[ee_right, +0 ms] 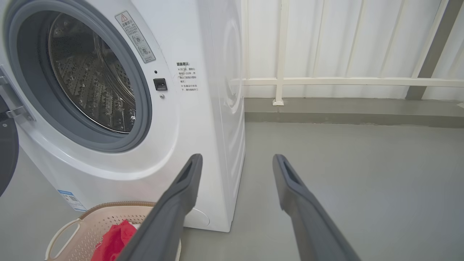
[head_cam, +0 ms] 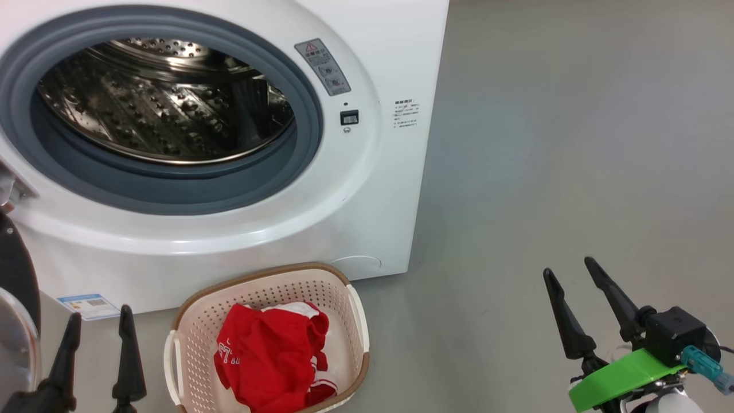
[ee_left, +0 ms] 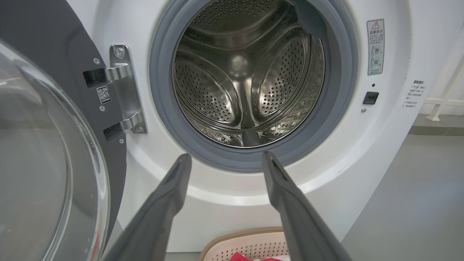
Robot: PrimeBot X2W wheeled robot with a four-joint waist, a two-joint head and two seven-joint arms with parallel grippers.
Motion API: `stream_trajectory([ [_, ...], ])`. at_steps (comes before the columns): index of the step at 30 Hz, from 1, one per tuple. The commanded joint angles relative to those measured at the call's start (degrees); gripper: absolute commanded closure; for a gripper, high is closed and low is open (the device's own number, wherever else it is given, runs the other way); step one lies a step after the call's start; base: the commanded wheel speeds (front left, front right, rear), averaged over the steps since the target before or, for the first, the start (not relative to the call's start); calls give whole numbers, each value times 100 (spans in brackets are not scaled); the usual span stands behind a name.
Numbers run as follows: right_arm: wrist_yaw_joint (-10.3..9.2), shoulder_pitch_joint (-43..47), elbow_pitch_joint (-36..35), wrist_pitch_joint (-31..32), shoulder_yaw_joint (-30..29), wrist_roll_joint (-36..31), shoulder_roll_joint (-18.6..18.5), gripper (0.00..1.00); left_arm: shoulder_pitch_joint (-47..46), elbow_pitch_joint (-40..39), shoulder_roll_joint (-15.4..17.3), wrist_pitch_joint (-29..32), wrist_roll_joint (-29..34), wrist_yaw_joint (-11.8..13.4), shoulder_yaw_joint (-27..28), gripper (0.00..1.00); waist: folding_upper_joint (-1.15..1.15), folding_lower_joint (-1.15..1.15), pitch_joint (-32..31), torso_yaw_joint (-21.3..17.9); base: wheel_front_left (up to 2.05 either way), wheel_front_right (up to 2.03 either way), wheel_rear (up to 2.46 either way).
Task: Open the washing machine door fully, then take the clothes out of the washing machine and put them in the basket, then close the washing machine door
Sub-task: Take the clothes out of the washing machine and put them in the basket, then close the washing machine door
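Observation:
The white washing machine (head_cam: 367, 189) stands with its door (ee_left: 40, 156) swung open to the left, and the steel drum (ee_left: 246, 76) looks bare inside. On the floor in front of it sits the cream basket (head_cam: 189, 338), holding the red and white clothes (head_cam: 266, 358). My left gripper (head_cam: 100, 321) is open at the lower left, beside the basket and in front of the door's glass bowl. My right gripper (head_cam: 570, 267) is open over bare floor to the right of the machine, with nothing between its fingers.
Grey floor (head_cam: 573, 143) stretches to the right of the machine. In the right wrist view a white panelled wall (ee_right: 344, 47) with a low grey kerb stands behind. The open door (head_cam: 14, 298) takes up the space at the far left.

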Motion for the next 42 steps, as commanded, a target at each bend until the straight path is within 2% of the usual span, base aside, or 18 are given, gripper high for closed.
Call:
stream_trajectory([
  [1,9,46,-147,-27,54,43,-88,0,40,-245,62,-37,25,-17,194,0,0,0,-46,24,0,0,0],
  [28,9,86,-200,-27,-9,14,-52,0,66,-287,43,-37,-133,18,32,0,0,0,-22,49,-2,2,0],
  [42,9,77,-206,-27,0,25,-62,0,67,-320,43,-37,-189,22,-31,0,0,0,11,93,-101,101,0],
])
